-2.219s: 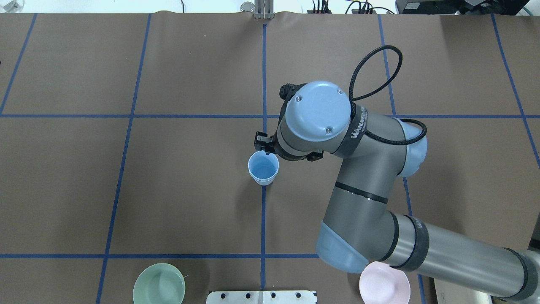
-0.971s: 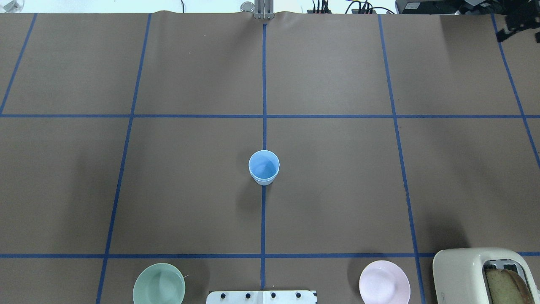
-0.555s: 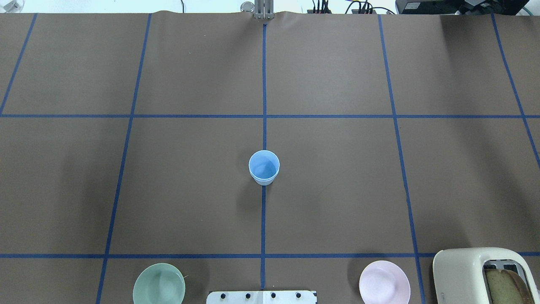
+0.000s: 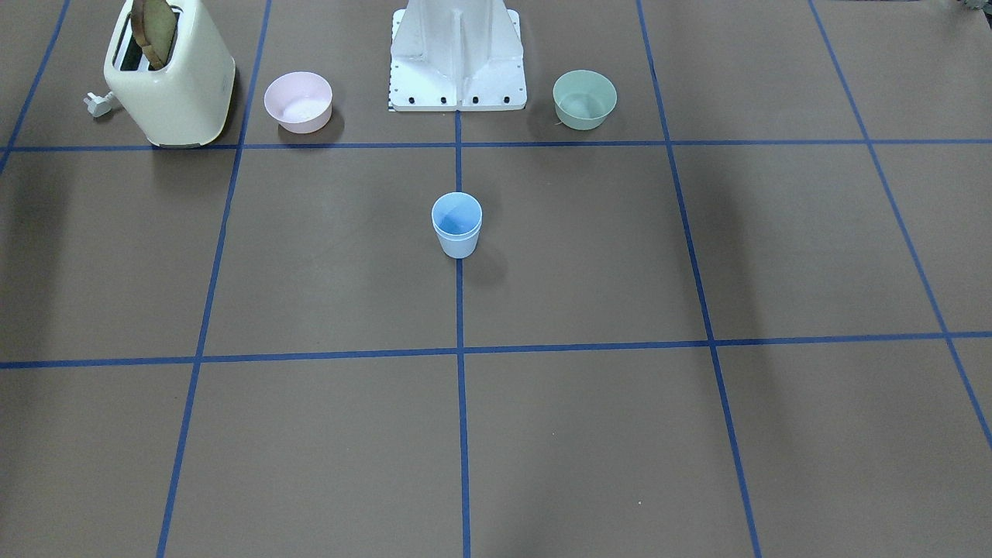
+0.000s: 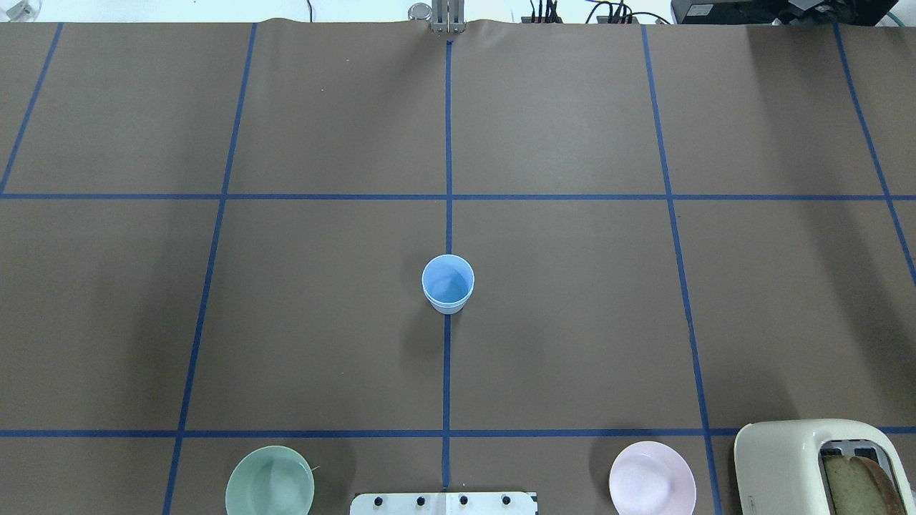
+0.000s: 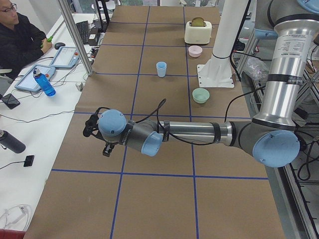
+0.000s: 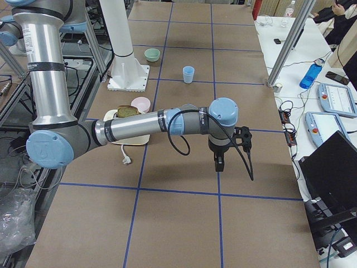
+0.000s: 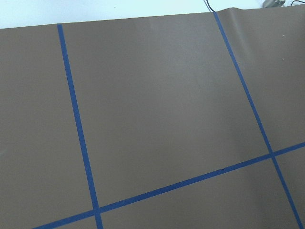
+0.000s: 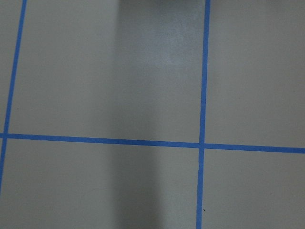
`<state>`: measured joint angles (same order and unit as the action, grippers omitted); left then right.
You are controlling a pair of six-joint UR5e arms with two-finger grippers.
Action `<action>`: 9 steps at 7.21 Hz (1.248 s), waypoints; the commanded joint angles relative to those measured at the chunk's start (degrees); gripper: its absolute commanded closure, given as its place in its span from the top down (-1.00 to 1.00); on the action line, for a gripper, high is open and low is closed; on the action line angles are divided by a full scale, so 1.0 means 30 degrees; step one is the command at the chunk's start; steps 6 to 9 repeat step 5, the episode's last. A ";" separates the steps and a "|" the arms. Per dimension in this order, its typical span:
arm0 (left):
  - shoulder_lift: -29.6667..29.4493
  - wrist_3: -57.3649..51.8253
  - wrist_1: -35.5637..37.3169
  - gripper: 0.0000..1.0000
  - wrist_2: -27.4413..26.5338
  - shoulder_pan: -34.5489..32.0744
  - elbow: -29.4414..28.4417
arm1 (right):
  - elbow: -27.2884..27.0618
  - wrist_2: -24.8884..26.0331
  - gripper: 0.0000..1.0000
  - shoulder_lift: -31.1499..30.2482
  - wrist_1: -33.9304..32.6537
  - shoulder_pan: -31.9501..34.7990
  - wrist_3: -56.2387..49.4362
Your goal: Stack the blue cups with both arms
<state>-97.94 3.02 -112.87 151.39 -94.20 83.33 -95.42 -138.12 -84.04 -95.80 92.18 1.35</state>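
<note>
While the blue cups (image 5: 448, 284) sit nested one inside the other, upright on the centre tape line in the middle of the bench (image 5: 572, 343), both hands are well apart from them. Only the left side view shows the left hand (image 6: 105, 151), pointing down over the bench; it is wide open and holds nothing. Same for the right hand (image 7: 217, 163) in the right side view: pointing down, wide open. Mint-green bowl (image 4: 584, 98) and pink bowl (image 4: 298, 101) flank the white base (image 4: 457, 58). Toaster (image 4: 174, 85) sits just beside the pink bowl, with a bread slice (image 4: 155, 27) in one slot.
</note>
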 commanded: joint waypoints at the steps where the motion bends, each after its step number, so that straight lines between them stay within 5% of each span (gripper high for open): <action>1: 0.0216 -0.0012 0.0005 0.95 -0.0014 -0.0006 0.0055 | 0.3517 0.0072 1.00 0.0558 0.3289 -0.0197 0.0048; 9: 0.0216 -0.0012 0.0034 0.95 -0.0043 -0.0035 0.0114 | 0.3887 0.0101 1.00 0.0883 0.3749 -0.0285 0.0224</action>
